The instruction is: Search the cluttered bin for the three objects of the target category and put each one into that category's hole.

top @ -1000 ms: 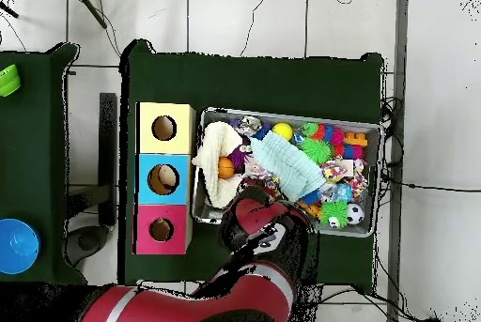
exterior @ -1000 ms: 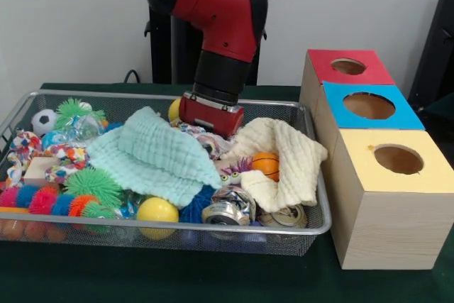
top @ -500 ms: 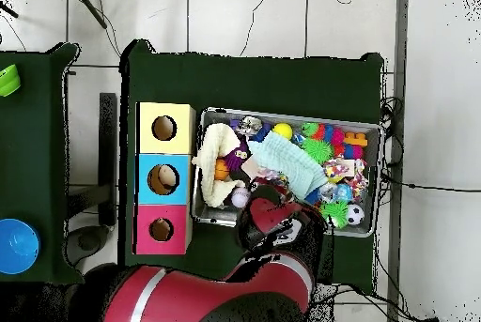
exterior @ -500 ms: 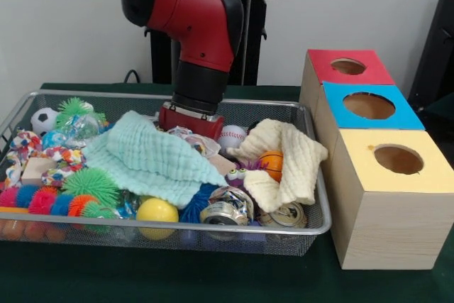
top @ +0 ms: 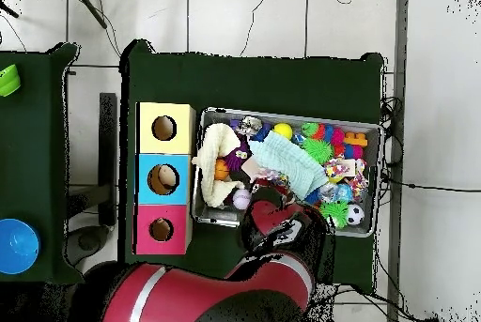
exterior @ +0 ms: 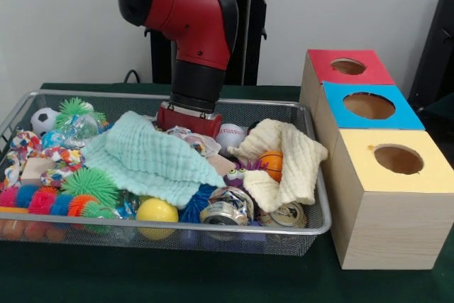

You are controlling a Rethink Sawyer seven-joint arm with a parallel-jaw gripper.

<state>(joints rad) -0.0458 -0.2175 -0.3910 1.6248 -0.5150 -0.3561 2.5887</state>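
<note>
The silver wire-mesh bin (exterior: 213, 226) is full of mixed toys and also shows in the overhead view (top: 287, 112). No duck or tiger shows; a small purple toy with googly eyes (exterior: 237, 174) lies between the cloths. My gripper (exterior: 188, 120) reaches down into the bin's far middle, its lower end hidden behind a mint cloth (exterior: 152, 157). In the overhead view the gripper (top: 268, 213) is at the bin's near edge. The red-topped box's hole (exterior: 348, 66) is at the far right, and appears empty in the overhead view (top: 161, 230).
A cream cloth (exterior: 287, 157) is draped around an orange mini basketball (exterior: 268, 163). A baseball (exterior: 231, 135), a yellow ball (exterior: 157, 212) and crushed cans (exterior: 227, 207) lie nearby. Spiky balls (exterior: 93, 184) fill the left. The blue hole (exterior: 369, 105) is between the yellow hole (exterior: 398, 159) and the red one.
In the front view the arm has swung left along the bin's far side, uncovering the baseball. The cream cloth has shifted slightly. Little movement in the last half second.
</note>
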